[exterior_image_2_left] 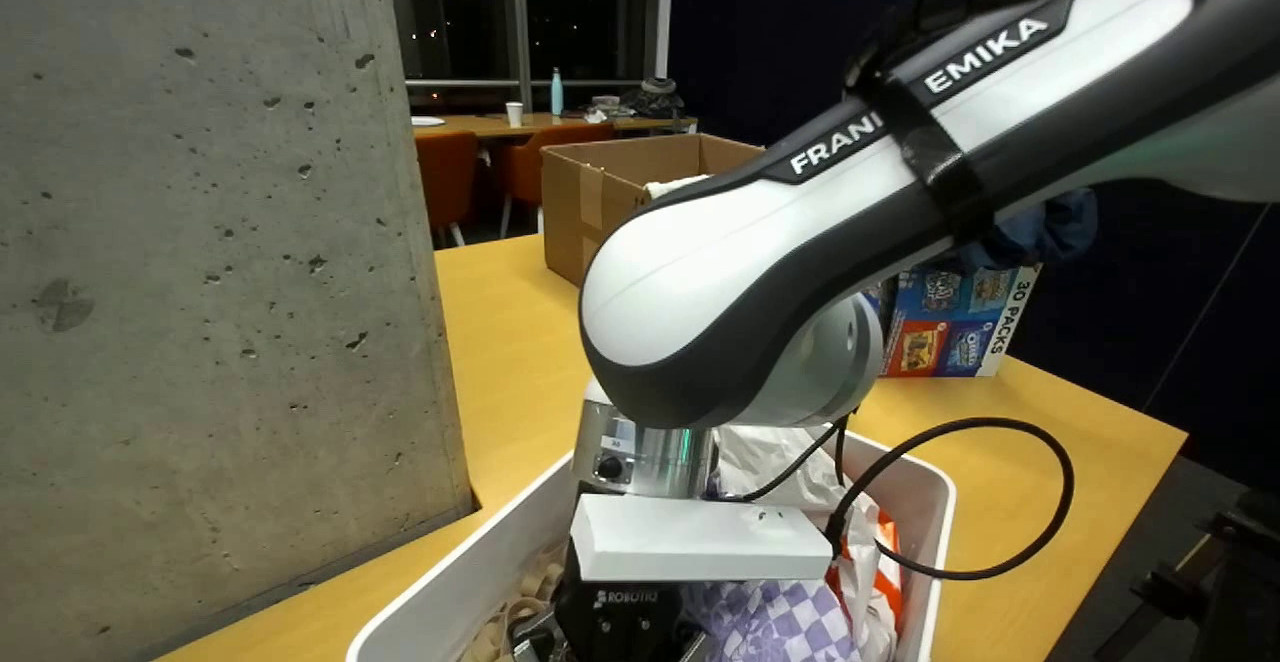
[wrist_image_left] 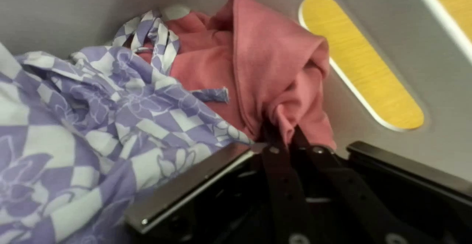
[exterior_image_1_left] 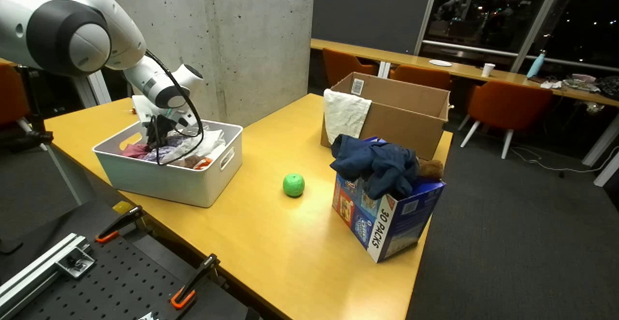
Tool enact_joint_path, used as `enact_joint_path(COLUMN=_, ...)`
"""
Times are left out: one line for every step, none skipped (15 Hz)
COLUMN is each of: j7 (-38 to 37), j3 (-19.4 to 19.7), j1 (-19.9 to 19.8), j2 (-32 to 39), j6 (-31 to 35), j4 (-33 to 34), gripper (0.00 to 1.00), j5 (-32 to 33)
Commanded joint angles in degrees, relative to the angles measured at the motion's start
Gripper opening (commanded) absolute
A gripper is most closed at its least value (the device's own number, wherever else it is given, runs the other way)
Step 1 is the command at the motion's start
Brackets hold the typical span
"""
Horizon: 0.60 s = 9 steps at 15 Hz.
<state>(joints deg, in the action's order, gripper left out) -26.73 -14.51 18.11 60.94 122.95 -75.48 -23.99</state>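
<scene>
My gripper (wrist_image_left: 283, 137) is down inside a white bin, its fingers closed on a gathered fold of salmon-pink cloth (wrist_image_left: 273, 59). The rest of the pink cloth lies against the bin wall (wrist_image_left: 398, 70) beside an oval handle hole. A purple-and-white checked cloth (wrist_image_left: 121, 126) lies to the left of the fingers and partly over the pink one. In both exterior views the bin (exterior_image_1_left: 159, 182) (exterior_image_2_left: 945, 512) also holds white plastic and something orange. The gripper (exterior_image_1_left: 157, 141) reaches down into it; its fingertips are hidden in both exterior views.
A green ball (exterior_image_1_left: 294, 185) sits on the yellow table (exterior_image_1_left: 271, 242). A blue snack box (exterior_image_1_left: 411, 228) with dark blue cloth (exterior_image_1_left: 377, 163) on top stands near the table edge. A cardboard box (exterior_image_1_left: 401, 129) with a white cloth (exterior_image_1_left: 344, 114) stands behind. A concrete pillar (exterior_image_2_left: 220, 292) borders the table.
</scene>
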Motion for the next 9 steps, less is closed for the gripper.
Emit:
enact_joint_path(j7=-0.8, j3=-0.1, j1=0.0, j2=-2.4, j6=1.6, j4=-2.5, gripper=0.0, j5=-1.6)
enact_joint_path(j7=-1.2, j3=0.1, j1=0.1, j2=-3.9, j6=2.8, j4=-4.3, gripper=0.02, j5=-1.6)
enact_joint_path(j7=-1.8, j3=0.5, j1=0.3, j2=-5.6, j6=4.3, j4=-6.4, gripper=0.02, j5=-1.6)
enact_joint_path(j7=-2.1, j3=0.6, j1=0.2, j2=-7.0, j6=5.6, j4=-8.2, gripper=0.02, j5=-1.5)
enact_joint_path(j7=-2.7, j3=0.9, j1=0.1, j2=-9.3, j6=7.8, j4=-11.1, gripper=0.02, j5=-1.7)
enact_joint_path(j7=-3.2, j3=1.1, j1=0.1, j2=-11.2, j6=9.8, j4=-13.5, gripper=0.02, j5=-1.7)
enact_joint_path(j7=-3.9, j3=1.3, j1=0.1, j2=-13.8, j6=12.0, j4=-16.8, gripper=0.02, j5=-1.7)
enact_joint_path(j7=-4.5, j3=1.6, j1=0.1, j2=-16.4, j6=14.3, j4=-19.9, gripper=0.02, j5=-1.8)
enact_joint_path(j7=-4.9, j3=2.1, j1=0.1, j2=-18.7, j6=16.3, j4=-22.7, gripper=0.02, j5=-1.5)
